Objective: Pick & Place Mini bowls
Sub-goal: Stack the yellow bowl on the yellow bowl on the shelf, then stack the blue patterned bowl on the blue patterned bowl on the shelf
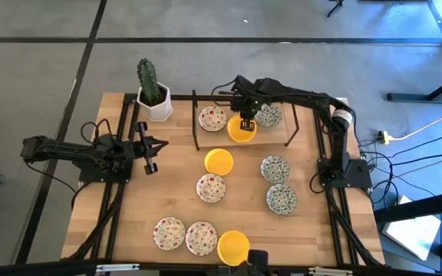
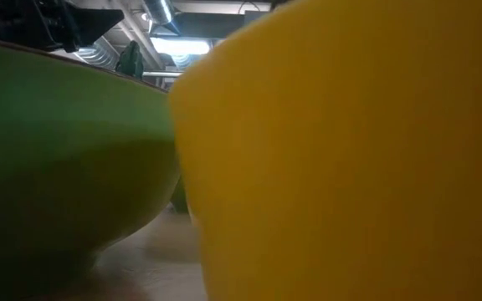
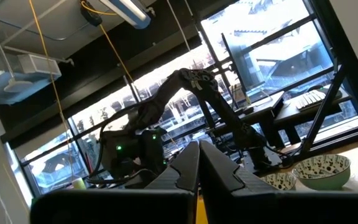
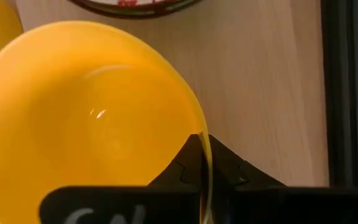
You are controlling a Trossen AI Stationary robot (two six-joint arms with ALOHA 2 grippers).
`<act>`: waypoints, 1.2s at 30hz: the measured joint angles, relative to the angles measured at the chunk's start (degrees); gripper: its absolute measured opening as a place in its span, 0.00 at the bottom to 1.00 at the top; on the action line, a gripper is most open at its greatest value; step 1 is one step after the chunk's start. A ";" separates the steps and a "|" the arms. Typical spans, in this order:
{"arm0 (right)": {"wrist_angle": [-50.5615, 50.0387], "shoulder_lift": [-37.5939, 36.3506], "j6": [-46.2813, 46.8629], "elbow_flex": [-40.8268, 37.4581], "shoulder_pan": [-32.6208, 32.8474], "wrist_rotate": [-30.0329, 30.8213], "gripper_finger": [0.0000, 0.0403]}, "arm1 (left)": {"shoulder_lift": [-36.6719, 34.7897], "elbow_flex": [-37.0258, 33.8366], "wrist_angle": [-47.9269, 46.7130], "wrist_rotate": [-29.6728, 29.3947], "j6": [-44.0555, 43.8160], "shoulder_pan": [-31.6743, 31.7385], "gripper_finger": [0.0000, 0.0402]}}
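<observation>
Several mini bowls lie about the wooden table [image 1: 129,222]: yellow, red-speckled and green-patterned. My right gripper [image 1: 245,123] reaches down at the far middle, shut on a yellow bowl [image 1: 240,133] that is between a red-speckled bowl [image 1: 212,118] and a green-patterned bowl [image 1: 268,115]. In the right wrist view this yellow bowl [image 4: 92,130] fills the left half of the picture, hollow side up. My left gripper [image 1: 150,158] waits shut at the table's left, holding nothing; its fingers [image 3: 199,165] are tipped upward toward the room. My right gripper pinches the yellow bowl's rim [image 4: 204,146] between its two fingers, one inside the hollow and one outside the wall. The fingers come from above, slanting down. The bowl stays level, mouth up; whether it is lifted or rests on the wood I cannot tell.
A dark rack frame [image 1: 195,123] borders the far middle area. A cactus in a white pot [image 1: 153,98] stands at the far left. A yellow bowl [image 1: 219,161] lies mid-table. A yellow bowl [image 2: 350,167] and a green-sided bowl [image 2: 57,159] block the low view.
</observation>
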 joint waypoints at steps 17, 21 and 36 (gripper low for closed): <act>1.14 0.29 2.60 -0.20 0.20 -1.48 0.10 | 0.00 0.00 0.00 0.02 0.00 -0.01 0.01; 1.01 0.10 2.78 -0.20 0.84 -1.48 0.20 | 0.01 0.00 -0.02 0.02 0.00 0.00 0.00; -2.78 -0.46 5.93 5.47 2.89 -0.91 0.44 | 0.01 0.00 -0.02 0.02 0.00 -0.02 0.01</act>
